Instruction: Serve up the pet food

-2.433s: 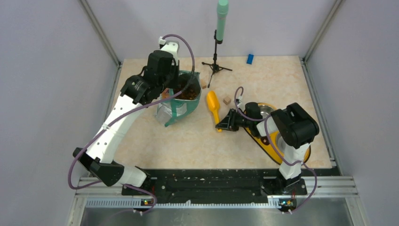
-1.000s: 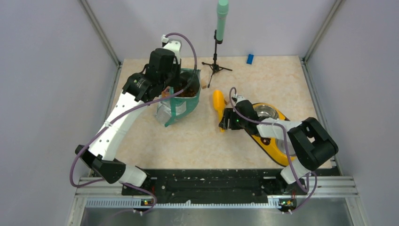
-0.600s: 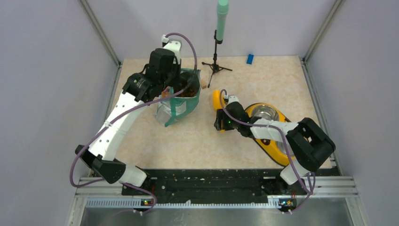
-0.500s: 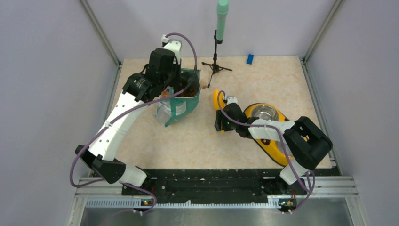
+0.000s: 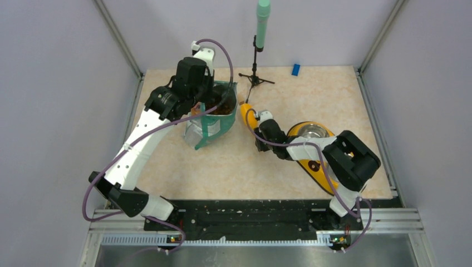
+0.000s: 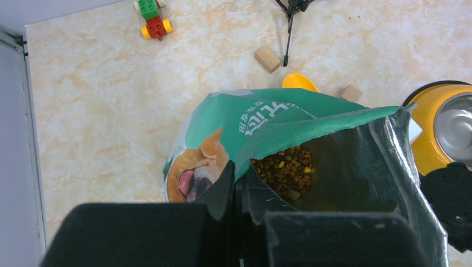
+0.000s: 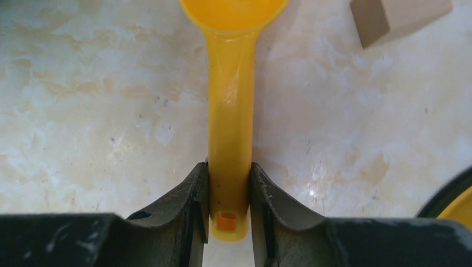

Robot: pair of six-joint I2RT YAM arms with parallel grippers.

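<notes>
The teal-and-white pouch (image 5: 214,119) with a dog's face stands at the far left, its top open. Brown kibble (image 6: 286,169) shows inside it, and also in the top view (image 5: 222,109). My left gripper (image 6: 239,194) is shut on the pouch's (image 6: 261,117) torn top edge and holds it open. My right gripper (image 7: 228,183) is shut on the end of a yellow scoop's handle (image 7: 229,139). The empty scoop (image 5: 248,115) points toward the pouch, low over the table. A steel bowl (image 5: 311,132) sits in a yellow stand (image 5: 311,167) right of my right gripper (image 5: 259,131).
Tan wooden cubes lie near the scoop's head (image 7: 398,16) and behind the pouch (image 6: 267,58). A tripod stand (image 5: 255,78) with a green tube is at the back centre. A blue block (image 5: 295,69) lies at the far right. A small toy-brick figure (image 6: 153,19) lies beyond the pouch.
My right gripper closed on the scoop's handle and shifted the scoop toward the pouch. The left arm and pouch have stayed still.
</notes>
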